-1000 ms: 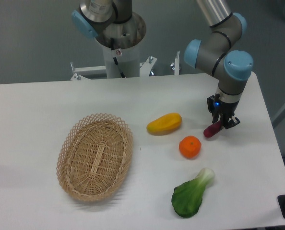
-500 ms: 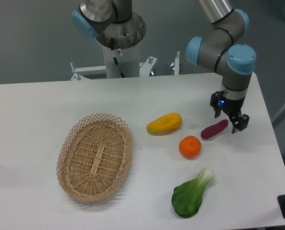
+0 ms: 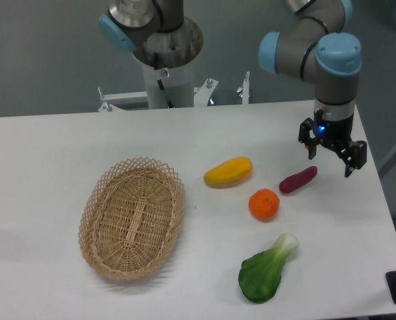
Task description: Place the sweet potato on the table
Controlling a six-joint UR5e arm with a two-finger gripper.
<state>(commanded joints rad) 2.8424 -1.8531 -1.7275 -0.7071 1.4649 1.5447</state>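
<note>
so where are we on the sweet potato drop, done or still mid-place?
Looks done. The sweet potato lies flat on the table, right of the orange and apart from it. The gripper is open and empty, raised above and to the right of the tuber, touching nothing. In hand: nothing. Left: likely only clearing the arm away. The wicker basket holds nothing.

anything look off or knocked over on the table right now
Nothing stands out. The sweet potato lies flat on the table, clear of the open gripper above it. The orange, yellow fruit, bok choy and empty basket all sit undisturbed.
</note>
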